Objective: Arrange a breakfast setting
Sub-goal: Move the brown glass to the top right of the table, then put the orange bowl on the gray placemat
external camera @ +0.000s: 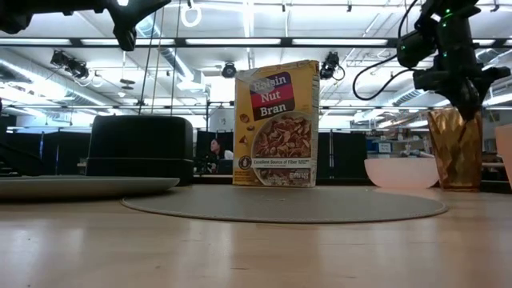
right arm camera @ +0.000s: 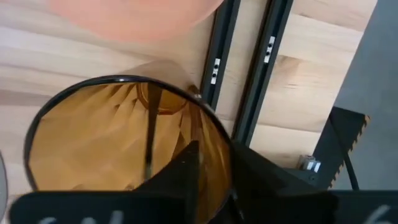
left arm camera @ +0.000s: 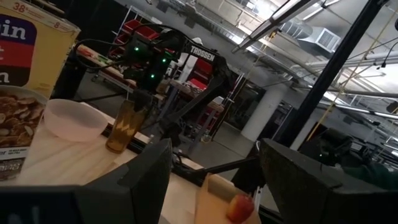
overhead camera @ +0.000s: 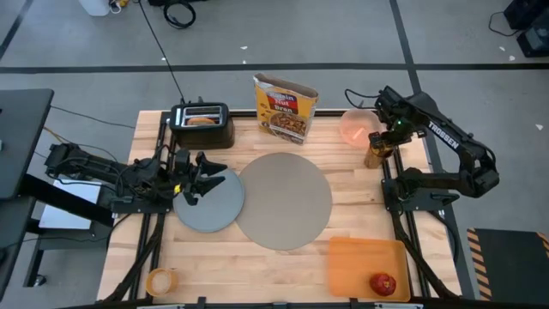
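Note:
An orange cup stands upright on the table at the far right, next to the pink bowl. My right gripper points down at the cup's rim, one finger inside and one outside. A thin dark streak shows inside the cup; what it is I cannot tell. My left gripper hovers open above the grey plate, which lies beside the round taupe mat. The bagel sits in the toaster's slot. The red apple rests on the orange board. My right gripper comes from above and straddles the cup's rim on the side toward the table's right edge. A strip of amber shows between the inner finger and the wall. Whether the outer finger touches the cup I cannot tell. The cup stands on the table.
A black toaster and a Raisin Nut Bran box stand along the far edge. A flat orange board lies at the near right and a tape roll at the near left. Bare wood lies between the mat and the near edge.

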### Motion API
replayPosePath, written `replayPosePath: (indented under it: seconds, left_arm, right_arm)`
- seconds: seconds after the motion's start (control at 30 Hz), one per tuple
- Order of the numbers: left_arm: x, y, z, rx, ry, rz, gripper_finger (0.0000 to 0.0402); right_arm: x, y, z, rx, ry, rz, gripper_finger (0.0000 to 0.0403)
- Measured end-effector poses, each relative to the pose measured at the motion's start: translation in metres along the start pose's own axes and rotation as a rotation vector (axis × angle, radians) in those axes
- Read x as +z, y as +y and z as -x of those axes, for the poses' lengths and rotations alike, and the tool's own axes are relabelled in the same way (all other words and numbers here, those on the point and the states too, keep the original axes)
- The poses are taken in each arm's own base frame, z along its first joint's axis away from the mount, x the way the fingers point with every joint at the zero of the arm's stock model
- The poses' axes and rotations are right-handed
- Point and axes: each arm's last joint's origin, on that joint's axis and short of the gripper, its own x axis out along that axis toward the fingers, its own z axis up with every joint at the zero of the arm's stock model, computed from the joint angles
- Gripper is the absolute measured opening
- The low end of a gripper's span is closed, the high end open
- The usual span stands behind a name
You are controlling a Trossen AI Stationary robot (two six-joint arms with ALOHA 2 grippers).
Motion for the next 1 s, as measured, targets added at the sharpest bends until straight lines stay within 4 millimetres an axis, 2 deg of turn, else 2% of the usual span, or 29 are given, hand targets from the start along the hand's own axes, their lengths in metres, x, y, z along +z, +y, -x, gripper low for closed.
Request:
replayPosePath:
  seconds: [0.2, 0.6, 0.8, 1.0]
  left_arm:
    - [0.000, 0.001, 0.000, 0.013, -0.006, -0.007, 0.0251]
    - [0.001, 0.003, -0.001, 0.031, -0.016, -0.026, 0.0251]
    - [0.006, 0.001, -0.001, 0.007, -0.063, -0.009, 0.0251]
    - [0.008, 0.000, -0.001, -0.003, -0.081, -0.004, 0.0251]
  right_arm:
    - [-0.003, -0.003, 0.013, 0.021, -0.069, 0.035, 0.0148]
    - [-0.009, -0.011, 0.080, 0.043, -0.313, 0.082, 0.0149]
    - [-0.011, 0.006, 0.107, 0.109, -0.437, 0.201, 0.0146]
    - [0.006, 0.035, 0.106, 0.157, -0.481, 0.371, 0.0145]
